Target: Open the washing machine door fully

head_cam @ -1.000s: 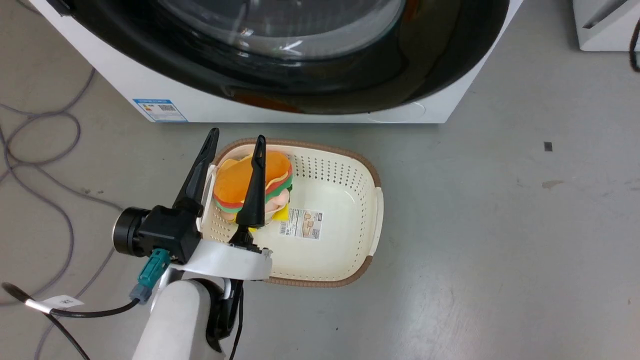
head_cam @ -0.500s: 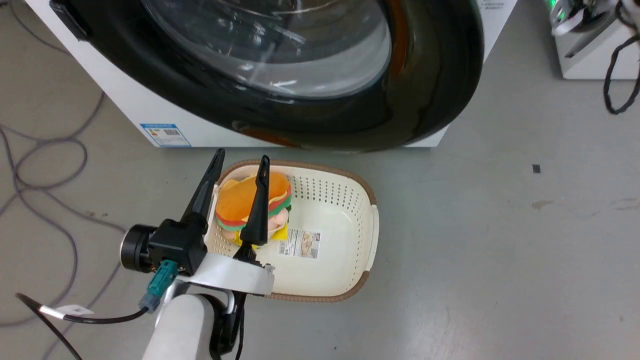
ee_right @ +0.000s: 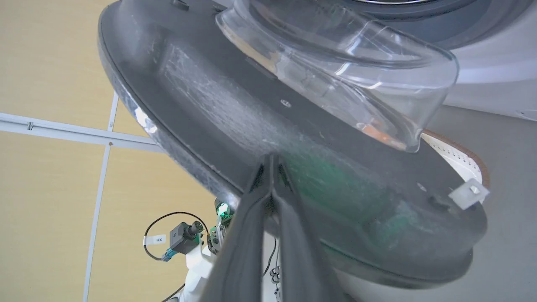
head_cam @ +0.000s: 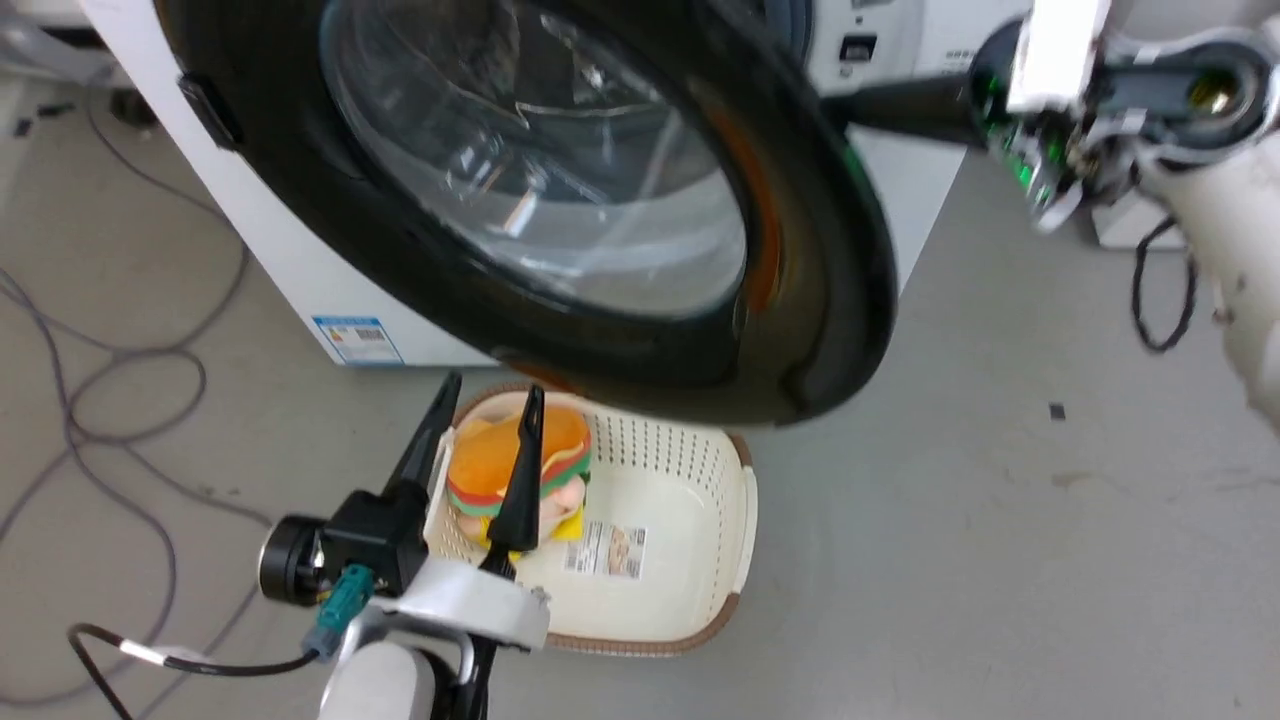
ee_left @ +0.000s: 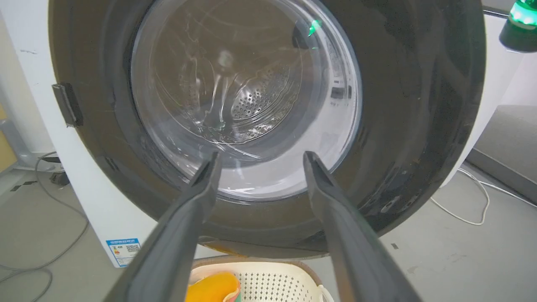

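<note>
**Head and wrist views.** Large round glossy black washing machine door [head_cam: 540, 190] with a bulging clear glass window, standing part-way open from the big white front-loading washing machine [head_cam: 300, 290]. In the head view its lower rim overlaps a cream perforated plastic basket [head_cam: 748, 520] on the grey floor [head_cam: 1000, 550].

**Right claw** [ee_right: 270, 157]: fingers together, gripping nothing, tips against the door's grey inner face.

**Left claw** [head_cam: 493, 385]: fingers apart, empty, over an orange plush hamburger toy [head_cam: 480, 460] in the basket, pointing toward the door's outer side.
</note>
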You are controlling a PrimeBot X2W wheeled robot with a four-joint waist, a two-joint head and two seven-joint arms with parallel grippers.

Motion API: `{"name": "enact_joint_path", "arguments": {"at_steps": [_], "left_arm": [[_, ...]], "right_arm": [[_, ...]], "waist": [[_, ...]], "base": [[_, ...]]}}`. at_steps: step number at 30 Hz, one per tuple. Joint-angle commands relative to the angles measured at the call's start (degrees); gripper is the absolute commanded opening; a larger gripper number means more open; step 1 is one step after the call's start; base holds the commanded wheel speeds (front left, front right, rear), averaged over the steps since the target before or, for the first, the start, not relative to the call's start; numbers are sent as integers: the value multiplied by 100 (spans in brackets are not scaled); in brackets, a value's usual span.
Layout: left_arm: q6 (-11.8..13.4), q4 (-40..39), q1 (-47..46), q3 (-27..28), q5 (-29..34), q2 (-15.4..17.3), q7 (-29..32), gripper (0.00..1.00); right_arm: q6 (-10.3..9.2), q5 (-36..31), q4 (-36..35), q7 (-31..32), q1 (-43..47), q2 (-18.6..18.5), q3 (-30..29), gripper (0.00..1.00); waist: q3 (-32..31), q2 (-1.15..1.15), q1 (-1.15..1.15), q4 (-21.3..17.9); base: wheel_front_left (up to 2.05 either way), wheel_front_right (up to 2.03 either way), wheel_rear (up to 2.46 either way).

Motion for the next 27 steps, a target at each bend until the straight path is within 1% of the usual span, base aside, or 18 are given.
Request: {"name": "enact_joint_path", "arguments": {"at_steps": [1, 8, 17, 22, 27], "left_arm": [[19, 24, 90, 20, 16, 5, -30, 100], [46, 157, 343, 32, 8, 5, -30, 100], [38, 250, 543, 68, 58, 5, -30, 100], [29, 286, 594, 108, 78, 5, -30, 100], [37, 319, 637, 156, 69, 5, -30, 100]], "right_arm": [[6, 42, -72, 54, 232, 35, 63, 0], [6, 165, -729, 178, 846, -16, 225, 0], [6, 387, -1625, 177, 1398, -47, 462, 0], [6, 530, -2075, 33, 1634, -117, 570, 0], [6, 621, -2490, -358, 1989, -278, 581, 0]], "waist": [[-137, 0, 1, 30], [-485, 0, 1, 109], [-657, 0, 1, 200], [-696, 0, 1, 188], [-759, 0, 1, 136]], "base": [[0, 0, 0], [0, 0, 0], [0, 0, 0], [0, 0, 0], [0, 0, 0]]}}
